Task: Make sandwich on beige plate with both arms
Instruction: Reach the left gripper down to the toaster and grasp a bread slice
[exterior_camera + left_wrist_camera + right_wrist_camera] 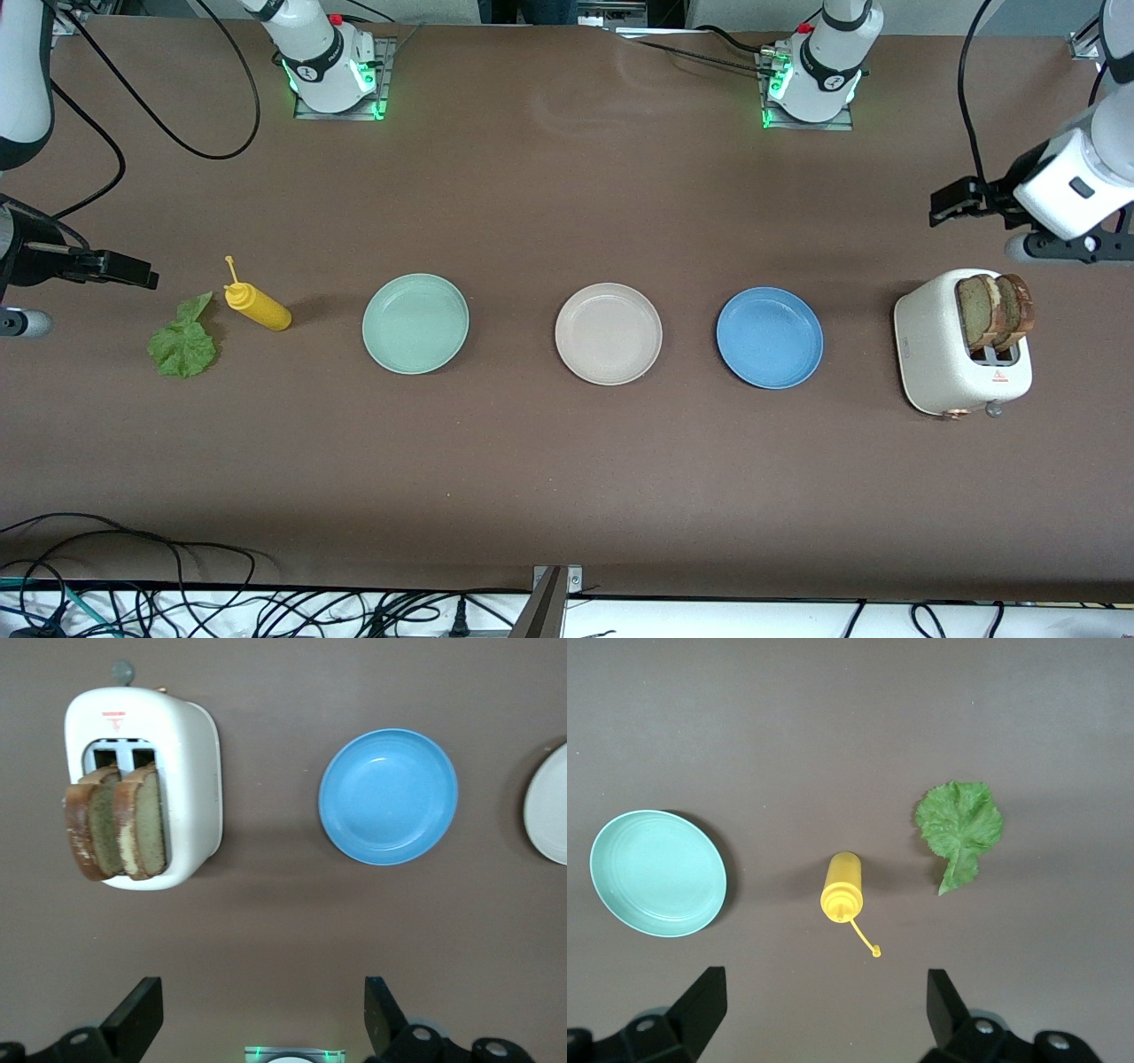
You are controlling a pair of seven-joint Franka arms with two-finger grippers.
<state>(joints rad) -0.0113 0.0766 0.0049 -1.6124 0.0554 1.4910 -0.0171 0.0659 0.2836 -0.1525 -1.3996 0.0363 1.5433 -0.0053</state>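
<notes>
The round beige plate [608, 333] lies bare mid-table between a mint-green plate [415, 322] and a blue plate [769, 337]. Two brown bread slices [997, 310] stand upright in the slots of a white toaster [952, 354] toward the left arm's end. A ruffled green lettuce leaf [183, 341] lies flat toward the right arm's end. My left gripper [259, 1014] hangs open and holds nothing, high over the table beside the toaster [190, 771] and bread [115, 822]. High over the table by the lettuce [959, 826], my right gripper [824, 1014] is open too, with nothing between its fingers.
A yellow squeeze bottle [257, 306] stands upright between the lettuce and the mint-green plate, its nozzle pointing toward the robots' bases. Cables run along the table's edge nearest the front camera and near the right arm's base [332, 75].
</notes>
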